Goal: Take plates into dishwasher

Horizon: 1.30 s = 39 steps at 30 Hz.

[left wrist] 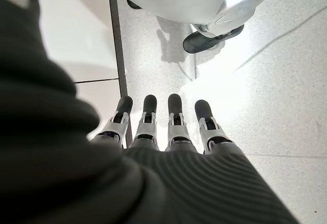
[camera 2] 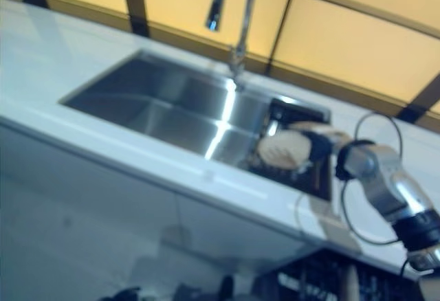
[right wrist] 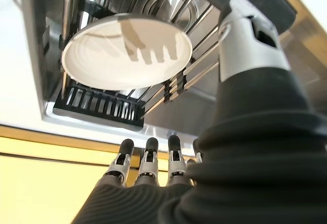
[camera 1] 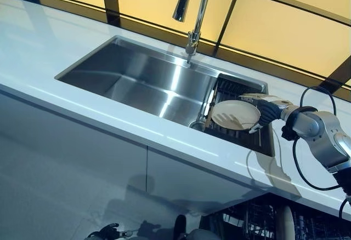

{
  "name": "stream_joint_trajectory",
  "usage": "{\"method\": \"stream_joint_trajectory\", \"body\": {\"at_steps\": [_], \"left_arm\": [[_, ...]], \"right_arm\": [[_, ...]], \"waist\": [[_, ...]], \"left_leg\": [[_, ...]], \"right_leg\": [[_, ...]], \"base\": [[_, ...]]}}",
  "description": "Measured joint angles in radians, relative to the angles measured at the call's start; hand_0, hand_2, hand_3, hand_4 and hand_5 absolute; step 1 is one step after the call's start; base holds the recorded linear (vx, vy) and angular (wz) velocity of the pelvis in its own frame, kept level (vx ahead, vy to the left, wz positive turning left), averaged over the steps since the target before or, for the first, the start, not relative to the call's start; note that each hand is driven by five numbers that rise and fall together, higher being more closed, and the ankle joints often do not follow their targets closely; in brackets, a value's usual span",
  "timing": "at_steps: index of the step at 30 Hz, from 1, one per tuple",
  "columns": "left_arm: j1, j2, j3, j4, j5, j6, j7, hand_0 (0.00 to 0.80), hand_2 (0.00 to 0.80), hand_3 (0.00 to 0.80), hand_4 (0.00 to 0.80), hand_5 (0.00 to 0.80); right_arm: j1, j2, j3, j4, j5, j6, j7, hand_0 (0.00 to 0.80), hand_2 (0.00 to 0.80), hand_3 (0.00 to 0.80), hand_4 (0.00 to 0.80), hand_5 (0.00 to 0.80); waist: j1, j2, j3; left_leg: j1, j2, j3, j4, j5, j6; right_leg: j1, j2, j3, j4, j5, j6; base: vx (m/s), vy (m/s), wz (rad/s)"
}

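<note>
A cream round plate (camera 1: 235, 114) lies tilted on a black dish rack (camera 1: 230, 91) at the right end of the steel sink (camera 1: 137, 81). My right hand (camera 1: 265, 108) hovers just right of the plate, over the rack. In the right wrist view its fingers (right wrist: 148, 157) are straight and the thumb stands apart, with the plate (right wrist: 97, 55) a short way beyond them and their shadow on its face. Nothing is held. My left hand (left wrist: 173, 127) hangs low above the floor, fingers straight and empty.
A tall faucet (camera 1: 193, 15) rises behind the sink. White countertop (camera 1: 49, 48) runs around it, with a front edge above grey cabinet doors. Below the counter at lower right, the open dishwasher's wire rack (camera 1: 255, 218) shows, with a pale plate-like piece (camera 1: 284, 223) standing in it.
</note>
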Motion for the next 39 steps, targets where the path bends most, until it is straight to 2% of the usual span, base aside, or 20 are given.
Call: {"method": "stream_joint_trajectory", "body": {"at_steps": [9, 20, 26, 39], "left_arm": [[0.0, 0.005, 0.0, -0.008, 0.002, 0.012, -0.003, 0.0, 0.0, 0.0, 0.0, 0.0], [0.002, 0.006, -0.001, -0.017, 0.039, 0.017, -0.016, 0.0, 0.0, 0.0, 0.0, 0.0], [0.005, 0.007, -0.002, -0.022, 0.039, 0.017, -0.016, 0.0, 0.0, 0.0, 0.0, 0.0], [0.012, 0.021, -0.008, -0.03, 0.039, 0.017, -0.029, 0.0, 0.0, 0.0, 0.0, 0.0]], "right_arm": [[0.025, 0.034, 0.02, 0.046, -0.062, 0.021, 0.005, 0.0, 0.0, 0.0, 0.0, 0.0], [0.047, 0.095, 0.022, 0.16, -0.103, 0.032, -0.02, 0.0, 0.0, 0.0, 0.0, 0.0], [0.054, 0.152, 0.025, 0.246, -0.129, 0.039, -0.078, 0.0, 0.0, 0.0, 0.0, 0.0], [0.021, 0.207, 0.025, 0.331, -0.149, 0.082, -0.217, 0.0, 0.0, 0.0, 0.0, 0.0]], "waist": [[0.0, -0.002, 0.001], [0.001, -0.002, 0.002], [0.002, 0.002, 0.004], [0.003, 0.008, 0.008]], "left_leg": [[0.004, -0.001, 0.015, 0.003, -0.002, 0.005], [-0.014, -0.002, 0.016, 0.014, -0.003, 0.005], [-0.014, -0.002, 0.017, 0.014, -0.003, 0.005], [-0.02, -0.002, 0.014, 0.035, -0.009, 0.009]], "right_leg": [[-0.001, -0.008, 0.004, 0.023, -0.014, 0.019], [-0.012, -0.01, 0.003, 0.023, -0.014, 0.018], [-0.012, -0.011, 0.002, 0.025, -0.014, 0.018], [-0.012, -0.013, 0.002, 0.035, -0.015, 0.018]], "base": [[0.0, -0.001, 0.04], [0.0, 0.0, 0.0], [0.0, 0.0, 0.0], [0.0, 0.0, 0.0]]}}
